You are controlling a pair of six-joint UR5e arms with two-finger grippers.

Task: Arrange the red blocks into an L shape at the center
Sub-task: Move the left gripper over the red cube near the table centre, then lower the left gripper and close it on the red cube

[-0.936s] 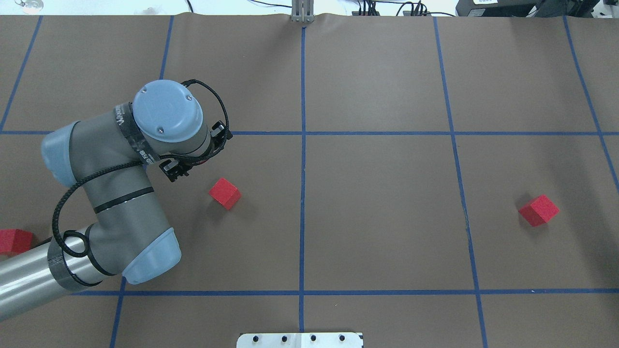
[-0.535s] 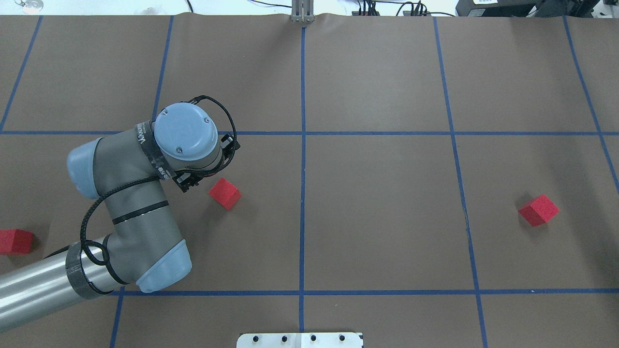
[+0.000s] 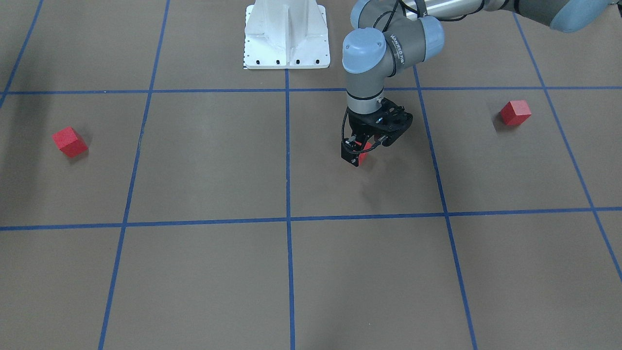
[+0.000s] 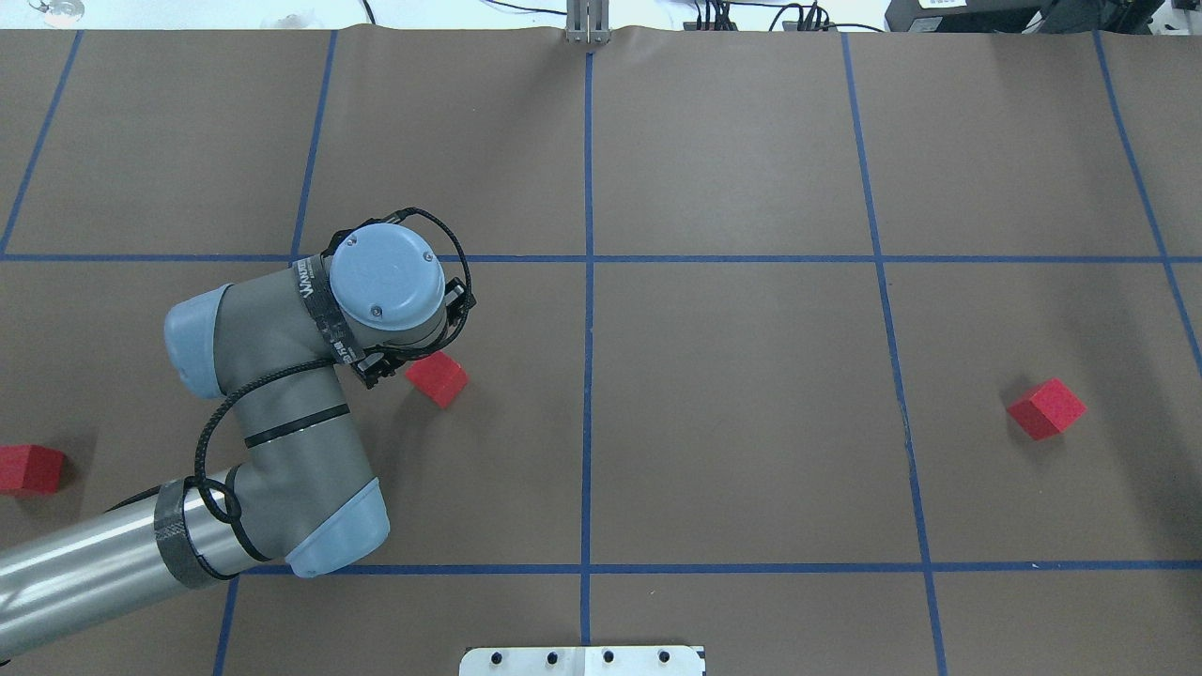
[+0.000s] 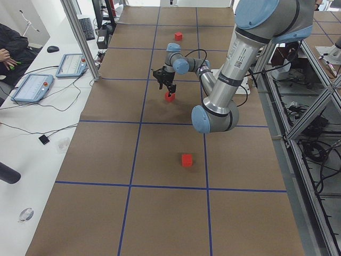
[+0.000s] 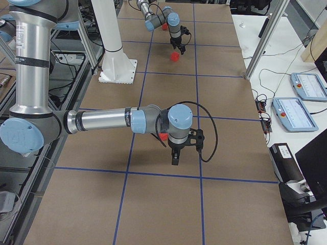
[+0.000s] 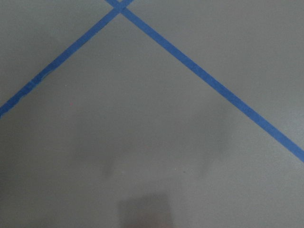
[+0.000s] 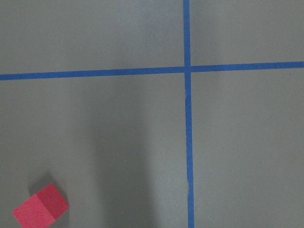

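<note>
Just beneath the left gripper (image 3: 362,150), its fingers parted and empty, sits one red block (image 4: 439,379). A second red block (image 4: 30,468) lies well to its left, a third red block (image 4: 1046,408) well to its right. The right gripper (image 6: 175,158) is released.

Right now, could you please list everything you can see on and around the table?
Blocks: three, red; this one by the left tool, one farther to the robot's left, one well to its right.
Paper: one sheet, brown, covering the table.
Tape lines: blue, a grid across the paper.
Screens: two, grey, on the white side bench; the second lies beyond the first.
Person: one, dark sleeve, at the bench.
Pedestal: one, white, on the robot's side.
Left tool: black, open, low at the first block.
Right tool: black, above the paper; open.
</note>
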